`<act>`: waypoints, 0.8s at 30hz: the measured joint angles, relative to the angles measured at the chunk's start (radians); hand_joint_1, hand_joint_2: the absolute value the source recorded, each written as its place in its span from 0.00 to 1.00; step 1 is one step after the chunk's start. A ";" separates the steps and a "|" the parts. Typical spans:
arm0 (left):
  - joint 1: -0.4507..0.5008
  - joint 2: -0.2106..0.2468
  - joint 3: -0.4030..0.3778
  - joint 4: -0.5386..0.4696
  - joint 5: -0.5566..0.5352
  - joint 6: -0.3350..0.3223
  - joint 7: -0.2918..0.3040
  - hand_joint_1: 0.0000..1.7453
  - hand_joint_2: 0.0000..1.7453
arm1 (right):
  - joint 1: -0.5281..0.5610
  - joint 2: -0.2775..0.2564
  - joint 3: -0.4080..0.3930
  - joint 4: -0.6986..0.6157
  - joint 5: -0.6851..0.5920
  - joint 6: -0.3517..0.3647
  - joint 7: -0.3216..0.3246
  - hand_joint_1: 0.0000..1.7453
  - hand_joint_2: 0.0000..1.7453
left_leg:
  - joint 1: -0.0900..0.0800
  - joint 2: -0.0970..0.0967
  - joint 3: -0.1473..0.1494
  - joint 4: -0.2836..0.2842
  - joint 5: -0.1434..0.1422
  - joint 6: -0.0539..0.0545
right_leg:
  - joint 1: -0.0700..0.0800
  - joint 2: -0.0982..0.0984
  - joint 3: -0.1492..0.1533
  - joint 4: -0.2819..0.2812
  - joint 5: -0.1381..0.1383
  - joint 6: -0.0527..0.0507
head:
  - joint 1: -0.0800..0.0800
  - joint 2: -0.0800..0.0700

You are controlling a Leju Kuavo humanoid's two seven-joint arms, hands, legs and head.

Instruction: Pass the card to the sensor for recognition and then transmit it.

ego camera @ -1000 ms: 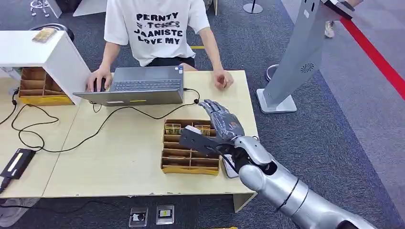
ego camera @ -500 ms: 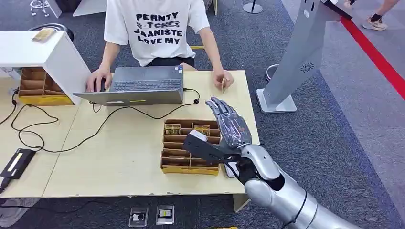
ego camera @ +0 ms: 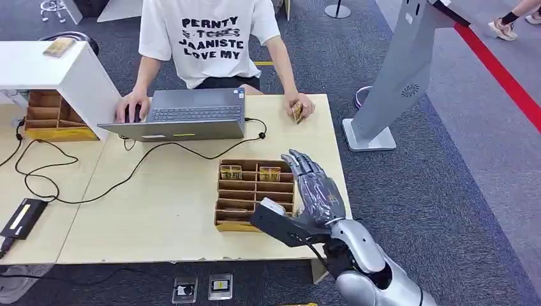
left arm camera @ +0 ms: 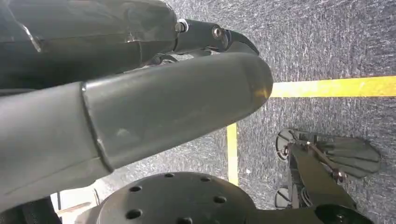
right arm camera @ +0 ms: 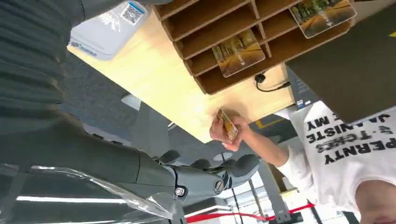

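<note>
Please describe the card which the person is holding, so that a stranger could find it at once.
Start at the open laptop on the wooden table. To its right, near the table's far corner, the person's hand holds a yellowish card on edge. Unlike the two cards in the organizer, it is hand-held.

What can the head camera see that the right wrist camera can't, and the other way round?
Head view alone: the laptop keyboard, the black cable across the table, and the white shelf at the far left.

Right wrist view alone: a white box with a printed code lying on the table edge.

Both: the right hand, the cardboard tray with picture cards, and the person's hand holding a card.
</note>
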 joint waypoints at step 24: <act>-0.001 0.001 0.000 0.000 -0.054 -0.028 0.001 0.00 0.00 | 0.133 -0.010 -0.032 -0.059 0.054 0.049 -0.001 0.07 1.00 | 0.000 0.000 0.000 0.000 0.000 0.000 | 0.000 0.000 0.000 0.000 0.000 0.000 | 0.000 0.000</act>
